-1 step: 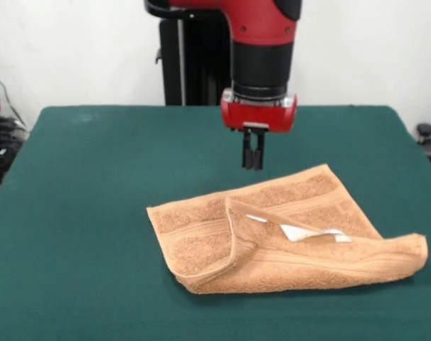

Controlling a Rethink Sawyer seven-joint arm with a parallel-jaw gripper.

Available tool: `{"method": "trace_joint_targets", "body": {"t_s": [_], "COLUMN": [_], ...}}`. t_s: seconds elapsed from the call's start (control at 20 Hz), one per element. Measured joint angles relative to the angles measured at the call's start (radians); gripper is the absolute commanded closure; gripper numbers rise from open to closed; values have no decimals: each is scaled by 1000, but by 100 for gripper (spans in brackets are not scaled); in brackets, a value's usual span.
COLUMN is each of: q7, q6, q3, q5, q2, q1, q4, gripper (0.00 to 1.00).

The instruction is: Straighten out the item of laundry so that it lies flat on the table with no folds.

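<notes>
The item of laundry [286, 234], an orange-tan terry towel, lies on the dark green table [80, 213] a little right of centre. Its near part is folded over onto itself, with a doubled edge along the front and a raised fold at the right. A white label [304, 232] shows on the folded flap. My gripper [253, 165] hangs from the red arm above the table just behind the towel's far edge. Its two dark fingers are close together and hold nothing.
Wide green cloth spreads left of the towel and in front of it. The black pedestal [190, 64] stands behind the table's far edge. Cables and dark gear [2, 142] sit off the left side.
</notes>
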Motion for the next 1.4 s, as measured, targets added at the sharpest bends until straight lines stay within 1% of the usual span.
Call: {"method": "trace_joint_targets", "body": {"t_s": [0.85, 1.4], "q7": [0, 0], "q6": [-6, -9], "q3": [-1, -1], "q5": [0, 0], "q2": [43, 76], "q1": [7, 7], "q4": [-26, -78], "gripper": [100, 100]}}
